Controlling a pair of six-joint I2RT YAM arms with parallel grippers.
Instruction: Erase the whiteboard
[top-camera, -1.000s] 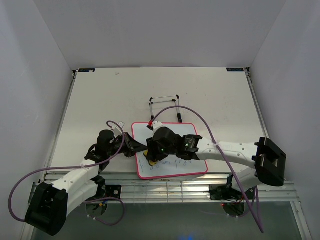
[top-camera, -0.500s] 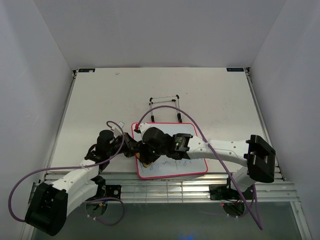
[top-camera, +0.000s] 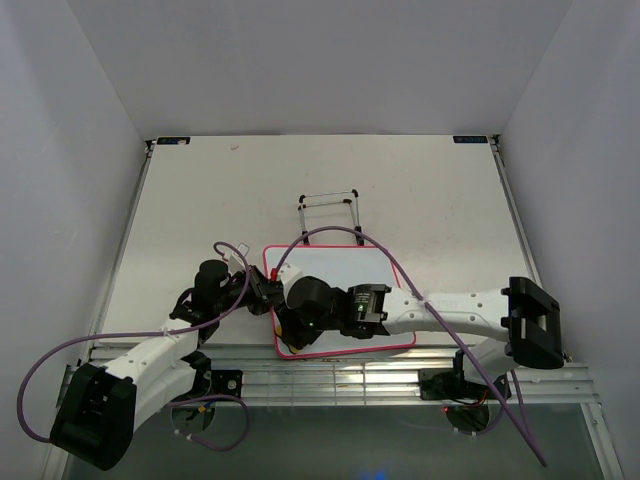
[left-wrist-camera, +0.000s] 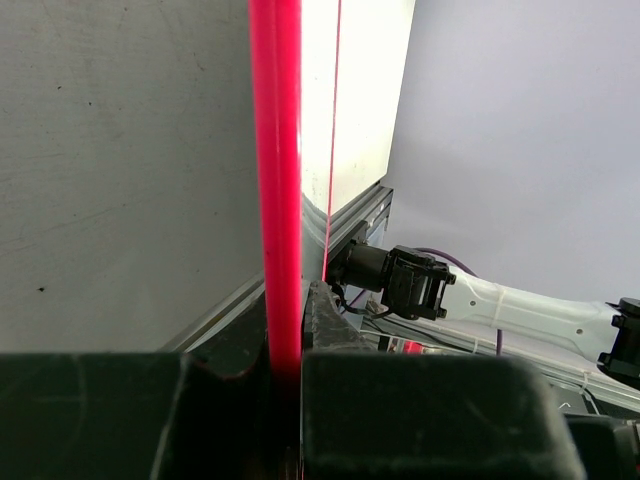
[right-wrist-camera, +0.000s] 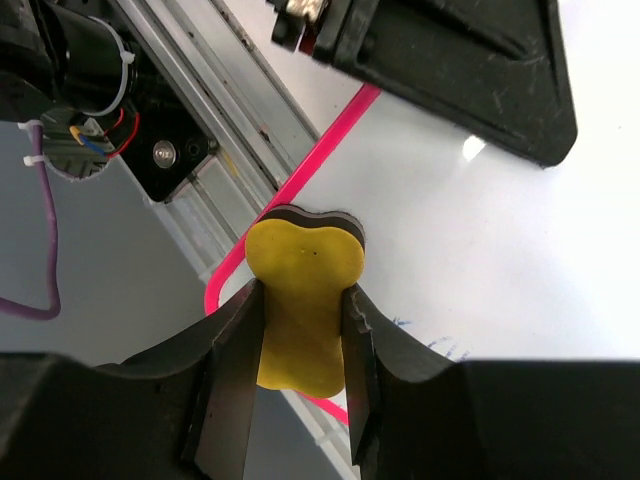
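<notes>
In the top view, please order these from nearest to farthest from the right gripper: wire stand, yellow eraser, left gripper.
1. yellow eraser: held in the right gripper itself.
2. left gripper: just to its left, shut on the whiteboard at the left edge.
3. wire stand: beyond the whiteboard's far edge.

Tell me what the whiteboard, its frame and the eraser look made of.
Whiteboard: glossy white coated panel, probably; a bright glare spot sits on it. Frame: smooth pink-red plastic, seemingly, with an even sheen. Eraser: matte yellow body, perhaps foam or soft plastic, over a dark layer, possibly felt.
</notes>
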